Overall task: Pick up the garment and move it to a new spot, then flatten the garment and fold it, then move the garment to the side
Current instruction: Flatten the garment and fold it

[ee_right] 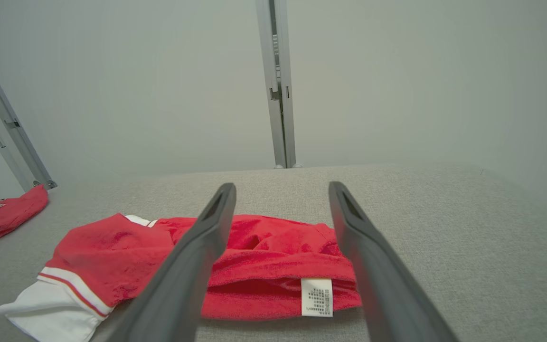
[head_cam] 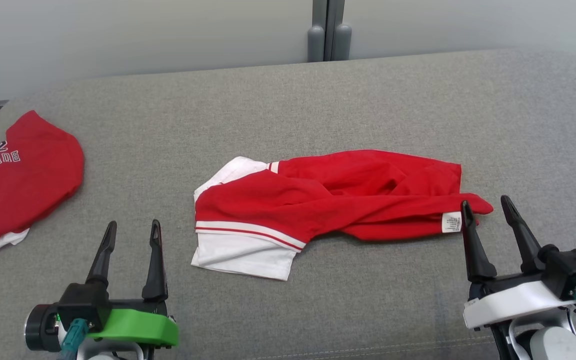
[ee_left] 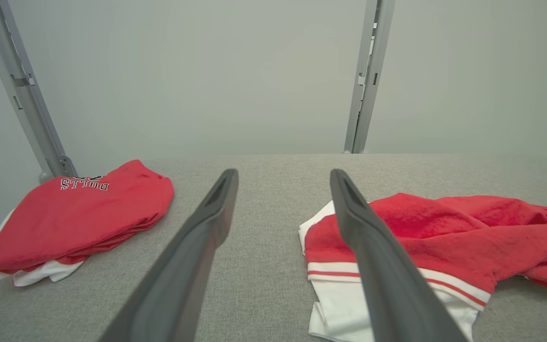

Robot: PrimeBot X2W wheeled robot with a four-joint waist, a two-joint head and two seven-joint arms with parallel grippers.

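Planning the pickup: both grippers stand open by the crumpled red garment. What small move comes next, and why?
Probably ease the right gripper forward and down onto the garment at its white label: its open jaws frame that end, nothing is held, and it lies crumpled.

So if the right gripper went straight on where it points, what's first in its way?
Probably the pale wall panel behind the table, as the right gripper points level and would pass over the red garment.
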